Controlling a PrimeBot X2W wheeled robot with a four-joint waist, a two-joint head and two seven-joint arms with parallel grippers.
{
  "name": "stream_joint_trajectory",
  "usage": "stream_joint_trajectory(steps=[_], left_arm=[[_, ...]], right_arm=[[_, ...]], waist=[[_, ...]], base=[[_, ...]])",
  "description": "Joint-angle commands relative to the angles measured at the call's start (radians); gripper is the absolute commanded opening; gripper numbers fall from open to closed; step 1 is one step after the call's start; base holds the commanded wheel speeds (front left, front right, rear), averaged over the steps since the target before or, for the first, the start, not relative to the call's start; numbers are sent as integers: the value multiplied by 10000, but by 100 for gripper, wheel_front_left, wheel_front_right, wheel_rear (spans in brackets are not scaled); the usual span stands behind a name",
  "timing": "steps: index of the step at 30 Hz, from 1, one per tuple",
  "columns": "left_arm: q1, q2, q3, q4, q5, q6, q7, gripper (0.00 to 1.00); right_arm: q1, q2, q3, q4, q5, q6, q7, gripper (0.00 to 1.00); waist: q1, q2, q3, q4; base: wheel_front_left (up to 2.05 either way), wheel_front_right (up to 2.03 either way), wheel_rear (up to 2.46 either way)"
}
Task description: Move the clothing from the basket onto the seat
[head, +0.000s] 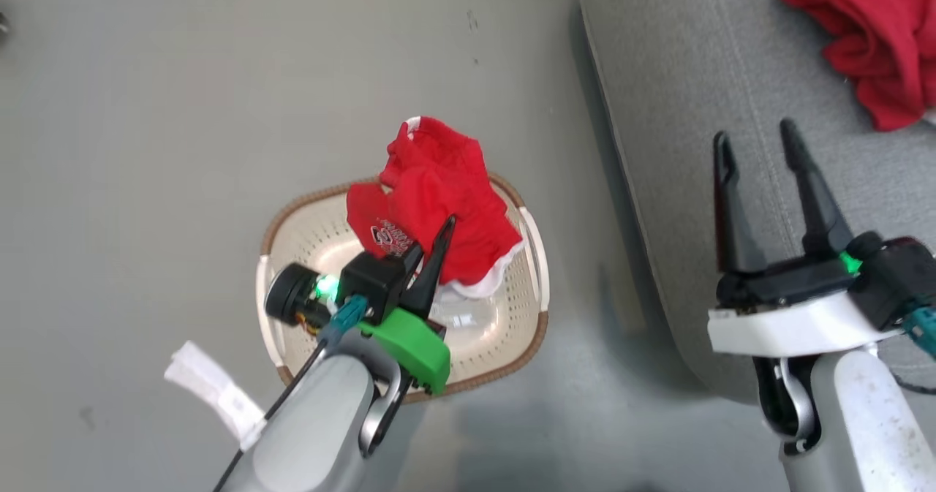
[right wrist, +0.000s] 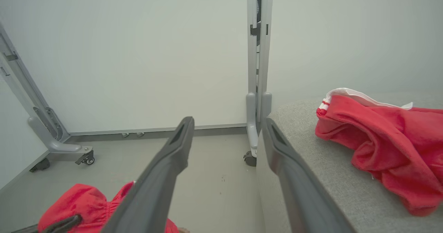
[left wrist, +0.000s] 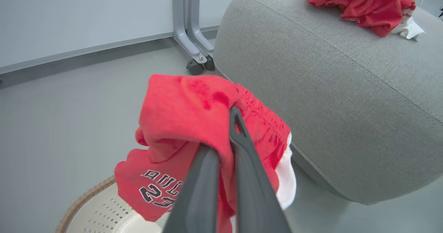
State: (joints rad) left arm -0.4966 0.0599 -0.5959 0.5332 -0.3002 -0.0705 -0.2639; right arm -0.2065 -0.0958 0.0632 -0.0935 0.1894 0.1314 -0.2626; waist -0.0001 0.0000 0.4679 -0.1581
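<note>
Basket [head: 301,223] left of seat [head: 687,112]

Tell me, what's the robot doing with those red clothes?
It is moving laundry from the basket to the seat. Its left fingers are shut on a red garment with a 23 on it, holding it up over the basket. A second red garment lies on the grey seat. Its right fingers are open and hold nothing, near the seat's edge.
</note>
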Motion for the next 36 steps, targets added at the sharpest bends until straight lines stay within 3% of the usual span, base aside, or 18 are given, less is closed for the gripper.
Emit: stream_joint_trajectory(steps=[1,15,25,29,36], left_arm=[[424,35,217,-195,100,14,-6,0],[2301,-45,1610,-2008,1013,-83,-6,0],[2621,-69,2123,-2985,1291,-172,-7,0],[2420,-79,2092,-3178,1331,-247,-7,0],[1927,-84,1429,-3228,412,-244,-7,0]], right_arm=[[317,-79,100,140,-99,-14,-31,100],[1753,-343,1364,1007,-57,-14,-31,100],[2140,-491,1786,1249,177,-14,-31,100],[2082,-522,2180,1465,315,-14,-31,100],[1588,-538,3379,2182,253,-12,-31,100]], waist=[[1,0,-1743,458],[1,0,-4011,294],[1,0,-4475,307],[1,0,-4489,338],[1,0,-4481,397]], base=[[0,0,0],[0,0,0],[0,0,0],[0,0,0],[0,0,0]])
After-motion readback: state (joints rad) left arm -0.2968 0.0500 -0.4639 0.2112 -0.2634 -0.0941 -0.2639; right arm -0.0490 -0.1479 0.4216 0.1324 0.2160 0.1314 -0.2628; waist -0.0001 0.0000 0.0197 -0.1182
